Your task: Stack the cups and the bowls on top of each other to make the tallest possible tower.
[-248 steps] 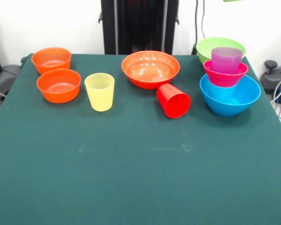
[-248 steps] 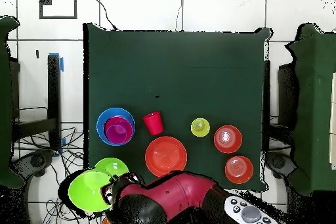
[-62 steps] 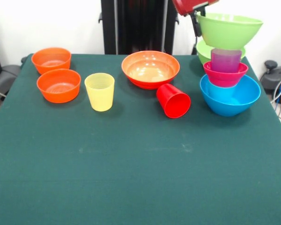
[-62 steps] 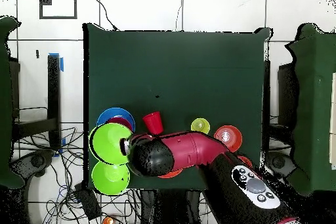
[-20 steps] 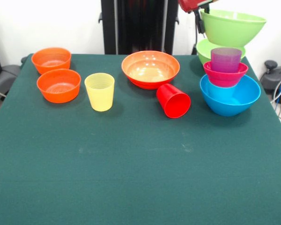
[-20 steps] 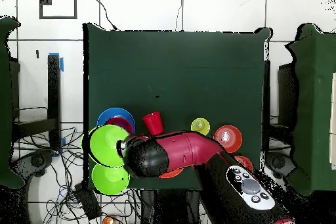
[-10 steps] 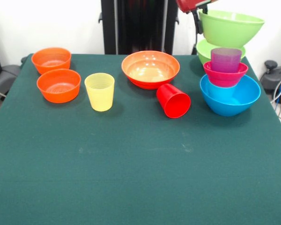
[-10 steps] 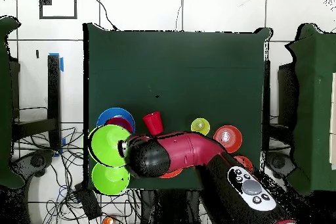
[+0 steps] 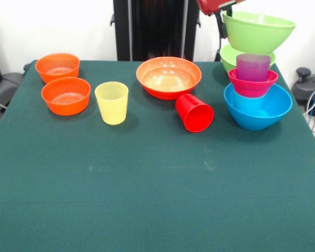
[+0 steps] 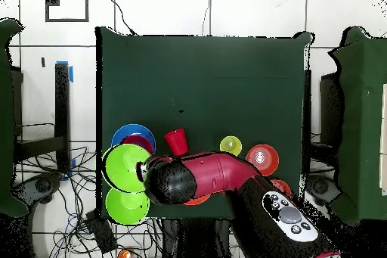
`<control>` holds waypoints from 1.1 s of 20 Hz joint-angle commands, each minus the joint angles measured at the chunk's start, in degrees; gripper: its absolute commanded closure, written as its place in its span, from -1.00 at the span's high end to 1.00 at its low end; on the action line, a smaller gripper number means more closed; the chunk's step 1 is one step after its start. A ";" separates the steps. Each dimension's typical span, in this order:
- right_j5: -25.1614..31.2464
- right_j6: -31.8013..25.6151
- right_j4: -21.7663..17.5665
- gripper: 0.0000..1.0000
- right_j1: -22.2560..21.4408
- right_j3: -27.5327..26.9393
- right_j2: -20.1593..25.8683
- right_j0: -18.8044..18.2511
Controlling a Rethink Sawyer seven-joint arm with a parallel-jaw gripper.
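Nearest on the dark green cloth-covered table (image 9: 157, 199), a glossy red plastic cup (image 9: 195, 113) is seen lying on its side, mouth turned toward the camera. Level with it, to its left, a translucent yellow plastic tumbler (image 9: 112, 103) stands upright. At the right, a large round blue plastic bowl (image 9: 258, 106) carries a small magenta plastic bowl (image 9: 252, 83) nested in it, and a translucent purple plastic cup (image 9: 253, 67) stands upright inside the magenta one.

Further back, a wide glossy orange plastic bowl (image 9: 168, 77) sits near the middle, just behind the red cup. On the left, two small orange plastic bowls are placed one behind the other, close together: the nearer small orange bowl (image 9: 66, 95) and the farther small orange bowl (image 9: 57, 67).

At the far right, a large lime green plastic bowl (image 9: 232, 55) rests on the table behind the blue stack, partly hidden by it. A second lime green bowl (image 9: 258, 32) is held in the air above the purple cup, upright and apart from it. It is gripped at its rim on the side toward the table's middle by the black gripper (image 9: 222, 22) of the red and black arm (image 10: 198, 177).
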 commanded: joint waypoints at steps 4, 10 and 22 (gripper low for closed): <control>1.00 1.61 -3.66 -1.00 3.68 -1.17 -2.51 1.52; -0.11 2.88 -2.51 -1.00 4.34 -1.47 -2.09 2.70; -2.78 -0.60 -3.07 -1.00 9.18 -0.28 2.40 -2.12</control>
